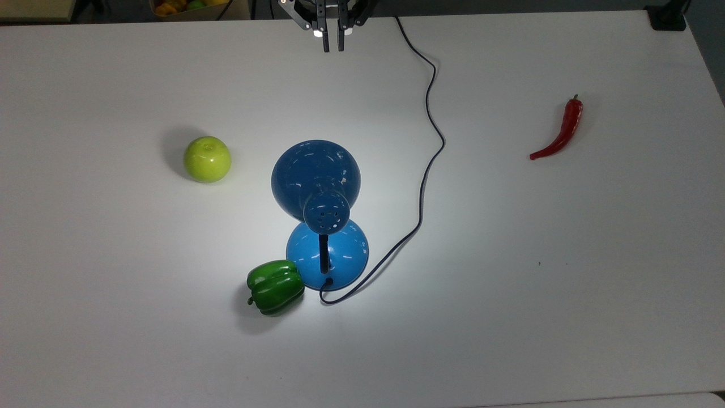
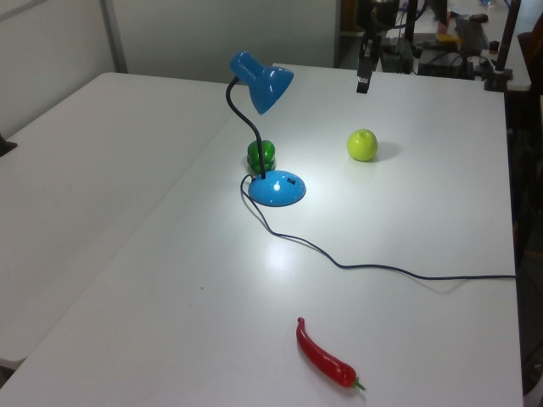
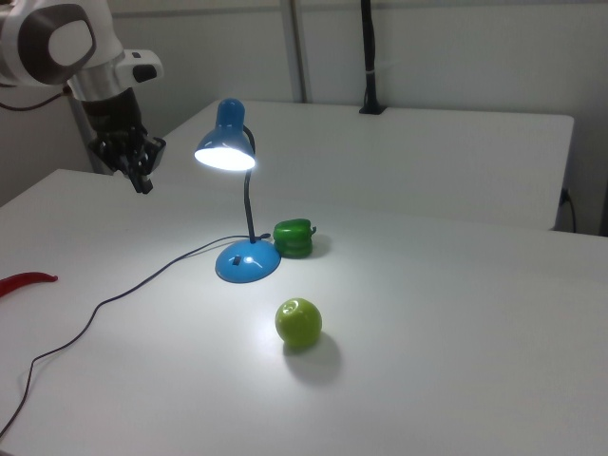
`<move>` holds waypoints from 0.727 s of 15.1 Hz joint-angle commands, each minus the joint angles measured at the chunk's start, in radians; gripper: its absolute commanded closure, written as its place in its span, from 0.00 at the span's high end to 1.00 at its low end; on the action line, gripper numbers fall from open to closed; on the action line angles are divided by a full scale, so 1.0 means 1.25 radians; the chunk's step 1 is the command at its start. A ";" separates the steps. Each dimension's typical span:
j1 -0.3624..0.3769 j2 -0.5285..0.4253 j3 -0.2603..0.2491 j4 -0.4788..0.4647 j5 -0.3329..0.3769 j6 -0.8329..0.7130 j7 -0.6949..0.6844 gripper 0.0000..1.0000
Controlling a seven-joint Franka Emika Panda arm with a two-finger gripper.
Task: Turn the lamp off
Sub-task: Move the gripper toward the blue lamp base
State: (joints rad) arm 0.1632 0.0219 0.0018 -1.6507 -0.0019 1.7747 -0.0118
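The lamp [image 1: 320, 212] is lit: in the right view its shade [image 3: 226, 152] glows underneath and a bright pool of light lies on the table [image 1: 566, 283] around the base [image 1: 334, 255]. So the task itself is not done; as far as the frames show, nothing on the lamp has been touched.

The lamp stands near the middle of the table. In the top view the green pepper [image 1: 274, 287] sits touching or just beside the base on the top view's left, the green apple [image 1: 207, 159] lies apart further to the top view's left, and the red chilli [image 1: 559, 131] is well apart on the top view's right. The thin dark cord [image 1: 430, 147] runs from the base in a loose curve towards the table's far edge, passing near the gripper.

The gripper [image 1: 333, 41] hangs above the far edge of the table, well apart from the lamp. Its two fingers are drawn together with only a sliver of gap between them, and they hold nothing.

A small dark switch [image 2: 289, 180] seems to sit on the top of the base in the left view. Judging from this, what is left is nearly the whole job: the arm has to travel across to the base, come down with its closed tips over that switch and press it, clearing the shade that overhangs the base and the pepper alongside.
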 commanded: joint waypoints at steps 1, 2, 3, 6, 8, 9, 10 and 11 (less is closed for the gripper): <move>0.002 -0.003 0.003 -0.013 0.019 0.020 -0.015 0.00; 0.004 -0.002 0.005 -0.016 0.019 0.021 -0.005 0.00; 0.006 -0.002 0.005 -0.016 0.020 0.021 -0.004 0.00; 0.008 0.001 0.006 -0.016 0.030 0.021 -0.004 0.00; 0.009 0.002 0.007 -0.017 0.030 0.021 -0.003 0.00; 0.011 0.006 0.008 -0.021 0.031 0.022 -0.003 0.00; 0.011 0.012 0.011 -0.021 0.036 0.022 -0.004 0.00; 0.011 0.014 0.012 -0.022 0.039 0.023 -0.011 0.00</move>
State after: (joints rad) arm 0.1749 0.0348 0.0070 -1.6551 0.0214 1.7751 -0.0118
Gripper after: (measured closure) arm 0.991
